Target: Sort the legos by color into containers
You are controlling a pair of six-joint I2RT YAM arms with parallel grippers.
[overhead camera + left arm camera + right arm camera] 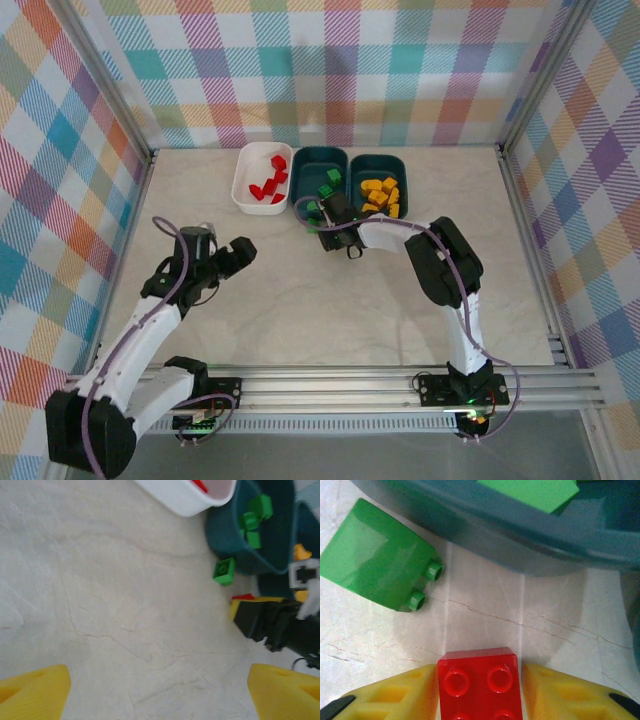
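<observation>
A red lego [480, 682], glossy with round studs, is pinched tight between the yellow fingers [405, 695] of the right gripper [480, 672], just short of the middle teal bin [520, 545]. Its near half is cut off from sight, and I can't tell whether it touches the table [530, 625]. A green lego [380, 567] lies tipped beside that bin's wall. The left gripper [160, 690] hangs apart over bare table, jaws spread wide.
</observation>
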